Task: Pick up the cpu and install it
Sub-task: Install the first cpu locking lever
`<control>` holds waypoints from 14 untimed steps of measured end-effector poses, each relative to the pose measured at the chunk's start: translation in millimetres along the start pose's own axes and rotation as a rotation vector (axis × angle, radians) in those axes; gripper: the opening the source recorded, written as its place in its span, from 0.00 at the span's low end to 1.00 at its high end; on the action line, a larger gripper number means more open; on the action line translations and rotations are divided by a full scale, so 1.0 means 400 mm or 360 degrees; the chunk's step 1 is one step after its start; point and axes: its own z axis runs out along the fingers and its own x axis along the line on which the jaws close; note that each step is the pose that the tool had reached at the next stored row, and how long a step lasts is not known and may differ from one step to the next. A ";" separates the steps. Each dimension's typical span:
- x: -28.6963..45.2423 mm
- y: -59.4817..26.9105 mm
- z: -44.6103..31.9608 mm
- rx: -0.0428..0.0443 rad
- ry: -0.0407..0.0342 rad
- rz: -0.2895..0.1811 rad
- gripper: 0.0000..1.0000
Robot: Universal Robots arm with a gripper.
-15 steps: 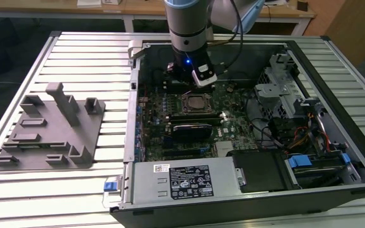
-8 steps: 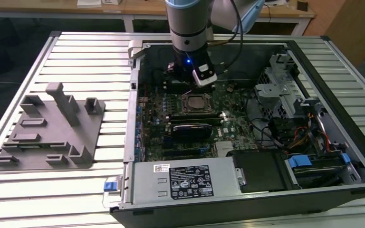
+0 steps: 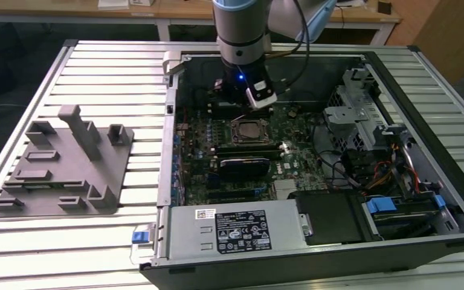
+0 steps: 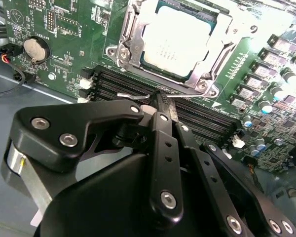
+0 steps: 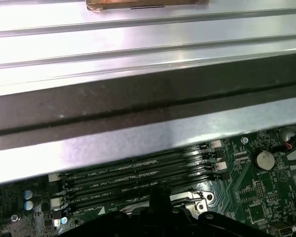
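The cpu lies flat in the socket on the green motherboard, inside the open computer case. In the second wrist view the cpu shows its silver top within the metal socket frame. My gripper hangs just over the board beside the socket, on the memory-slot side. Its black fingers are shut together. Their tips sit at the thin metal socket lever; whether they pinch it I cannot tell. In the first wrist view the gripper shows dark above the slots.
Black memory slots run beside the socket. A grey plastic fixture lies on the slatted table at the exterior view's left. The power supply and drive cage fill the case's near and right parts. The case wall stands close behind the gripper.
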 end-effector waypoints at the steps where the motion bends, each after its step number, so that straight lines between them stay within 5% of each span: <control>1: -0.001 0.001 0.001 0.0000 0.0001 0.0000 0.11; 14: -0.028 0.012 0.014 0.0013 -0.0001 0.0012 0.11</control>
